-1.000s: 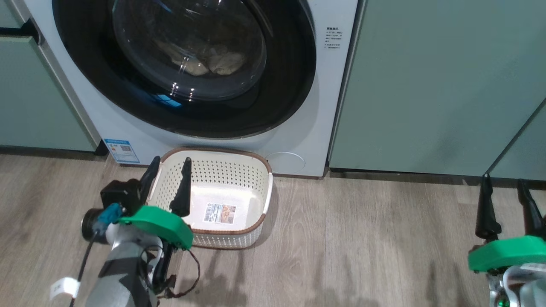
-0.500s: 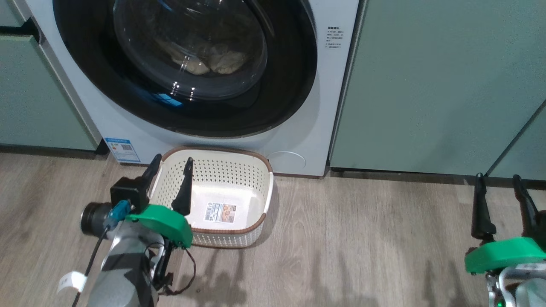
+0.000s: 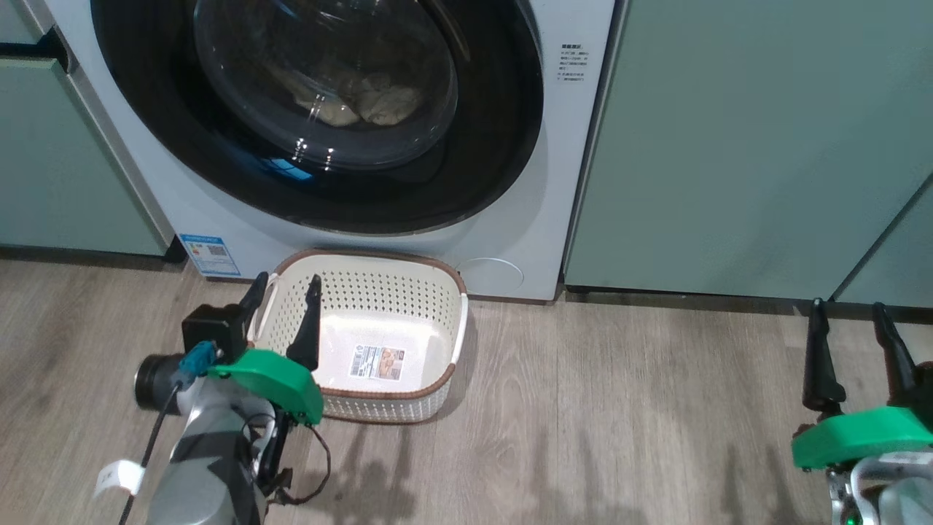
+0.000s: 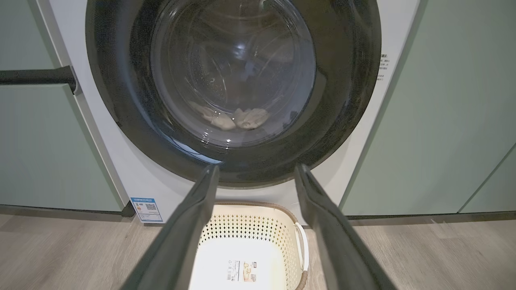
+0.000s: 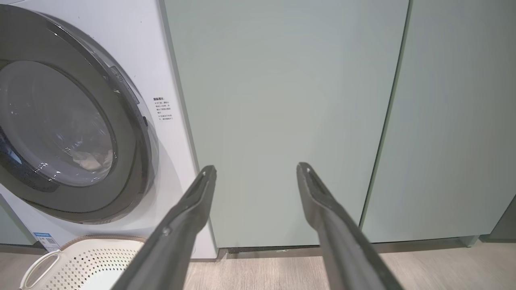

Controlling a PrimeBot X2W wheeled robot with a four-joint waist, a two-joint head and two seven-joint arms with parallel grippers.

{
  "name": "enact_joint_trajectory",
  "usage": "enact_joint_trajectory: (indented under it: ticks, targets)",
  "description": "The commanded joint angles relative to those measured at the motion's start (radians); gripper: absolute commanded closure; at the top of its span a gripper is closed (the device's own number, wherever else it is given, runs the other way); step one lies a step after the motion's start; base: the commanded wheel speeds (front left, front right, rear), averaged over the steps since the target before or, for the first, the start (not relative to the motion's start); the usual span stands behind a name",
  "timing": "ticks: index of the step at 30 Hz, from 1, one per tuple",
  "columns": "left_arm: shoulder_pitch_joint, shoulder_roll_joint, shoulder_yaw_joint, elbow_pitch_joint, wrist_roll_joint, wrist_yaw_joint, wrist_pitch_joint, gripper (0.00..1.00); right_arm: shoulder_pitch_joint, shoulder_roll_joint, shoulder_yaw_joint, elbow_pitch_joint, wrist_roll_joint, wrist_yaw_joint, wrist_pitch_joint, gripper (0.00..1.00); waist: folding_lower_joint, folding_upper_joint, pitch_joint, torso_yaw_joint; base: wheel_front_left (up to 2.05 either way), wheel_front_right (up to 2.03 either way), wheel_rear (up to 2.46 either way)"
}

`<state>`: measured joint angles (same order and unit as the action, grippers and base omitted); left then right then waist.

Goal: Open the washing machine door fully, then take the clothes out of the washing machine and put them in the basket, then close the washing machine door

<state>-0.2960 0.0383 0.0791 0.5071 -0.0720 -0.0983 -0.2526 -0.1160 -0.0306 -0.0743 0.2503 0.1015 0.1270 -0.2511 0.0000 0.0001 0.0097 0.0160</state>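
Washing machine door [image 3: 317, 95] sits shut above the basket [image 3: 379, 292] on the floor [image 3: 619, 408]; stiff, heavy, slick-rimmed, so you'd likely pull its right edge; left gripper [image 3: 286, 283] and right gripper [image 3: 848, 308] both gape empty.

The right gripper [image 5: 256, 171] is pointing at a sage-green cabinet door [image 5: 282, 100], with its two dark fingers standing wide apart. To the left, the washing machine [image 5: 161, 60] is showing its white front, and the washing machine door [image 5: 135, 133] is sitting closed against it. Pale clothes [image 5: 90, 159] are lying low behind the glass. The basket [image 5: 80, 257] is resting on the wooden floor [image 5: 274, 270] at the near left, just in front of the machine, beside a small blue label [image 5: 43, 237].
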Motion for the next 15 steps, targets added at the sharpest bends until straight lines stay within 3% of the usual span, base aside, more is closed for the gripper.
enact_joint_trajectory:
  ticks: [1,6,8,9,11,15]
  targets:
    - [-0.053,0.016,0.034,-0.023,-0.006,0.007,-0.009,0.0,-0.062,-0.02,0.025,-0.027,0.008,0.004,-0.011,0.0,0.0,-0.0001,0.0,0.0,0.0,0.0,0.0]
    - [-0.058,0.015,0.037,-0.015,-0.009,0.006,-0.009,0.0,-0.064,-0.02,0.035,-0.03,0.02,0.004,-0.011,0.0,0.0,-0.0001,-0.001,0.002,0.0,0.0,0.0]
    - [-0.059,0.015,0.036,-0.013,-0.011,0.006,-0.009,0.0,-0.063,-0.02,0.043,-0.027,0.028,0.004,-0.011,0.13,0.0,-0.0001,-0.002,0.003,0.0,0.0,0.0]
    - [-0.059,0.015,0.036,-0.013,-0.012,0.006,-0.009,0.0,-0.063,-0.02,0.049,-0.023,0.036,0.004,-0.011,0.47,0.0,-0.0001,-0.002,0.004,0.0,0.0,0.0]
    - [-0.059,0.014,0.034,-0.011,-0.013,0.006,-0.009,0.0,-0.067,-0.02,0.063,-0.015,0.063,0.004,-0.011,1.0,0.0,-0.0001,-0.002,0.005,0.0,0.0,0.0]
    - [-0.048,0.013,0.028,-0.012,-0.017,0.006,-0.009,0.0,-0.093,-0.02,0.094,0.011,0.206,0.004,-0.011,1.0,0.0,-0.0001,0.002,0.006,0.0,0.0,0.0]
